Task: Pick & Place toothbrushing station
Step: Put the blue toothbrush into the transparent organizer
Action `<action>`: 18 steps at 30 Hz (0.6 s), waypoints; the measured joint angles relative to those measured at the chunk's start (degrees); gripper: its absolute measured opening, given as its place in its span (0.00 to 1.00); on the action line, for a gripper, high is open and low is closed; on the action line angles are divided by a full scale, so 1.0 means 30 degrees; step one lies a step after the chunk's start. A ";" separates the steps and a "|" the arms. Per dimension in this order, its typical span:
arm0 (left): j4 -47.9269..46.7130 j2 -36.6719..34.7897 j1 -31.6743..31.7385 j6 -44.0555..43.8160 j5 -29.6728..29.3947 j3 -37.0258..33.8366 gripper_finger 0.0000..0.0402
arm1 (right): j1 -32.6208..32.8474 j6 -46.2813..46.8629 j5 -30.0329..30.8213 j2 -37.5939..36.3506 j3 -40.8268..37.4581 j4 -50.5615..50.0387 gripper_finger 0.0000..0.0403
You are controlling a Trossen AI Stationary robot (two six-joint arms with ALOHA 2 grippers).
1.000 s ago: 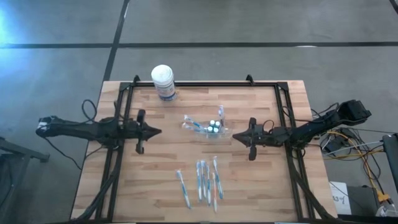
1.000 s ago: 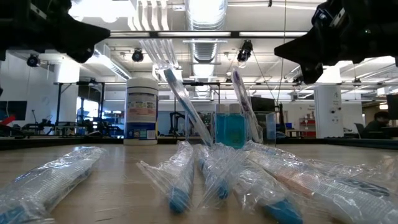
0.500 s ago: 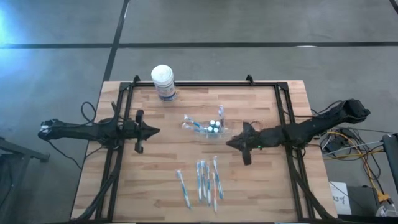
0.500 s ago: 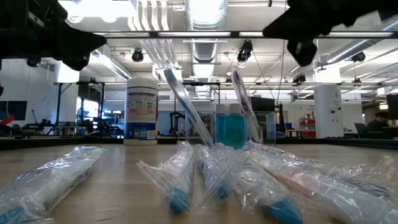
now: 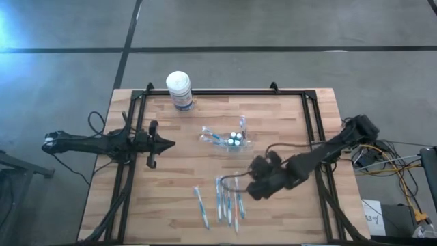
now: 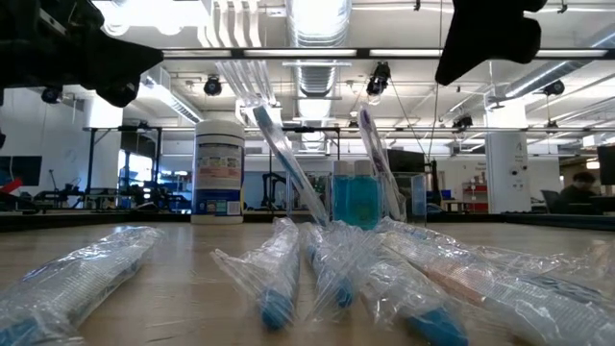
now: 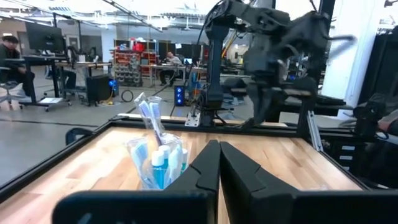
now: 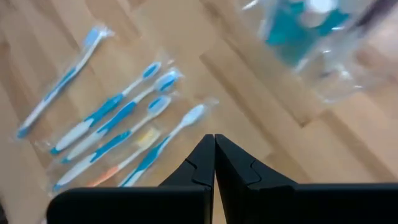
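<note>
The toothbrushing station (image 5: 231, 139) is sitting near the middle of the worktop (image 5: 177, 191), with the canister (image 5: 179, 90) standing behind it toward the far left corner. The wrapped toothbrushes (image 5: 222, 200) are lying in a row before the station. The right pincer (image 5: 252, 173) is hanging over that row; the left pincer (image 5: 172, 143) is hovering left of the station

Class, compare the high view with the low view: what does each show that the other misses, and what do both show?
Only the high view shows both arms whole, the right hand over the wrapped toothbrushes and the left hand waiting at the table's left. Only the low view shows the room behind and the blue bottles' fronts. Both show the white-lidded canister and the toothbrushing station.
</note>
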 joint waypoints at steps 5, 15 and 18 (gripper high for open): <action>-0.0019 0.0015 -0.0015 -0.0095 0.0313 0.0000 0.04 | -0.0015 -0.1230 -0.1562 0.3543 0.2509 -0.0011 0.02; -0.0670 0.0015 -0.0015 0.0306 0.0669 -0.0089 0.02 | -0.0887 -0.1721 -0.2866 0.8331 0.6210 -0.3329 0.24; -0.0704 0.0019 -0.0015 0.0140 0.0670 -0.0181 0.04 | -0.1211 -0.0873 -0.2885 0.8869 0.6523 -0.3549 0.32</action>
